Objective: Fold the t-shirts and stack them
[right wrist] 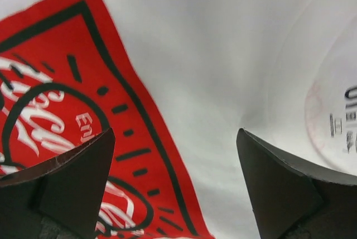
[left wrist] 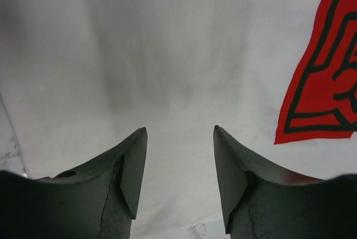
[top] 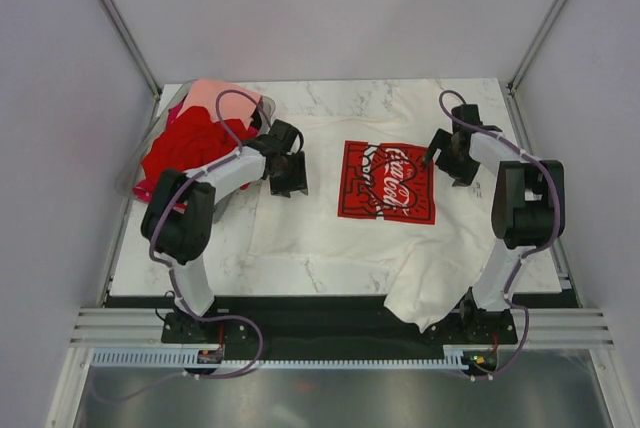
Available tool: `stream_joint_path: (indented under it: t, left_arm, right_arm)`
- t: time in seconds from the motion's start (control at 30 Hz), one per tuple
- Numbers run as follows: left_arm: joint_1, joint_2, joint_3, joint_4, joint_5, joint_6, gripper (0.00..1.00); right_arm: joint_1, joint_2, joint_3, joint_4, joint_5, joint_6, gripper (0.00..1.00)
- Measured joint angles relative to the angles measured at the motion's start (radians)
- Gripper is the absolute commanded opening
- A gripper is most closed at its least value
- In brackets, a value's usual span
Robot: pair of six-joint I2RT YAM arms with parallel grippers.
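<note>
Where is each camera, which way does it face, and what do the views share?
Top external: above and behind the arm bases, looking down on table, left arm, right arm and the cream-white t-shirt.
Left wrist: on the left arm, looking down past the part-open left gripper at cloth and the red print.
Right wrist: on the right arm, looking down past the open right gripper at the print and a label.
Shared: all show the print.

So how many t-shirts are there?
3 at least: a cream-white t-shirt with a red square print spread mid-table; a bright red one and a salmon-pink one heaped in the far-left clear plastic bin. More may hide underneath.
</note>
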Motion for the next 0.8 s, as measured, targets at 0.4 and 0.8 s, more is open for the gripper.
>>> stream_joint_path:
  t: [0.4,0.8]
  left_arm:
    - [0.174,0.238,0.202,0.015,0.064,-0.066,0.56]
    - [0.188,0.297,0.459,-0.091,0.057,-0.055,0.58]
  right_arm:
    - [0.006,0.505,0.722,-0.211,0.094,-0.069,0.98]
    - [-0.001,0.664,1.054,-0.295,-0.010,-0.141,0.98]
